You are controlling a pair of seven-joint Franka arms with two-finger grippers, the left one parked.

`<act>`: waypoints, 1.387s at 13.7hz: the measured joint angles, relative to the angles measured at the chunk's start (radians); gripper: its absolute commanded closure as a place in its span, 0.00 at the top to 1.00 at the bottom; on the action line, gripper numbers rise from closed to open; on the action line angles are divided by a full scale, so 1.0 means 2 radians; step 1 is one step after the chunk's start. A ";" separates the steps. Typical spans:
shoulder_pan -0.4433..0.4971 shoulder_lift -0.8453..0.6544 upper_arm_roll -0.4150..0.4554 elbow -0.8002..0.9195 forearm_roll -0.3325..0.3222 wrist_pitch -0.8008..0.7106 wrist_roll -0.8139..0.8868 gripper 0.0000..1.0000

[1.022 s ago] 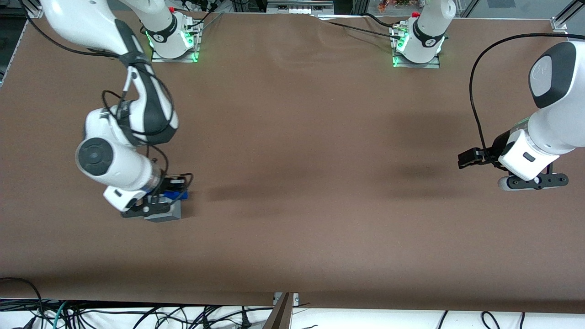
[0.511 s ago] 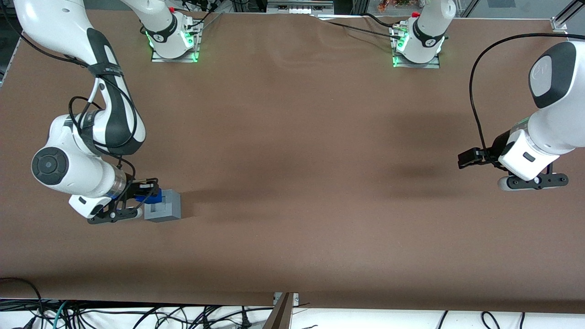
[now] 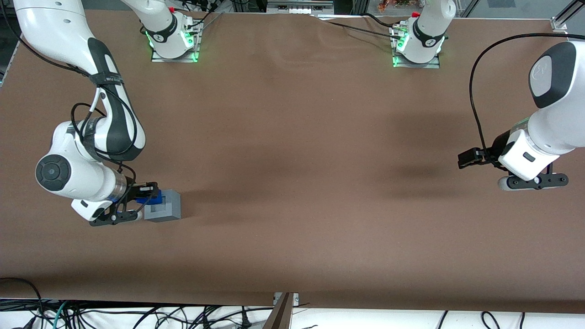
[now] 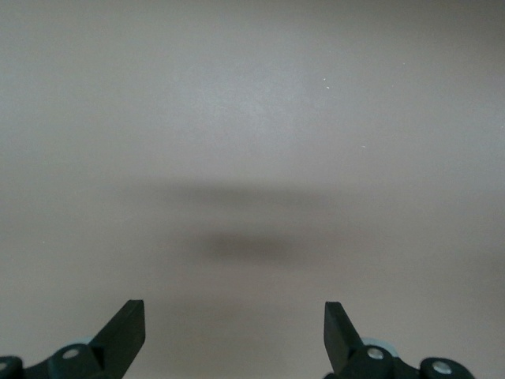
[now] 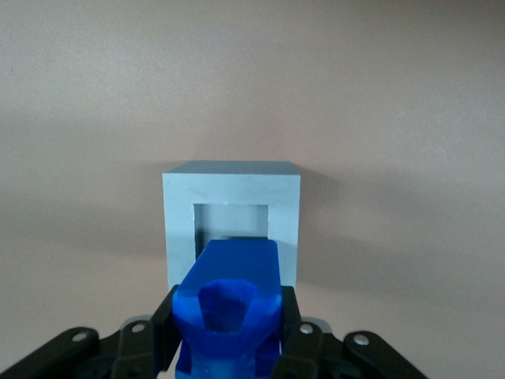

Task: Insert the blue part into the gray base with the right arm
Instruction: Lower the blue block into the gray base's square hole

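Pincer (image 5: 230, 347) with blue part (image 5: 229, 304) above gray base (image 5: 231, 217)

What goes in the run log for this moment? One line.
gripper: shut on blue part | position: above gray base | recess: empty | insertion: not yet done

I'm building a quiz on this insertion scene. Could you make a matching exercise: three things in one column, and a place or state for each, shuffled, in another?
Things:
1. blue part
2. gray base
3. right arm's end effector

States:
A. stands on the table with its square recess unfilled
B. shut on a block, above the cube
C. clamped between two black fingers

Pairs: 1-C, 2-A, 3-B
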 measured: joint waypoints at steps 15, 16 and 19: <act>0.002 0.012 0.006 0.001 0.000 0.037 0.000 0.37; 0.002 0.014 0.006 0.001 0.000 0.039 0.000 0.37; 0.001 0.016 0.006 0.001 0.000 0.044 0.000 0.93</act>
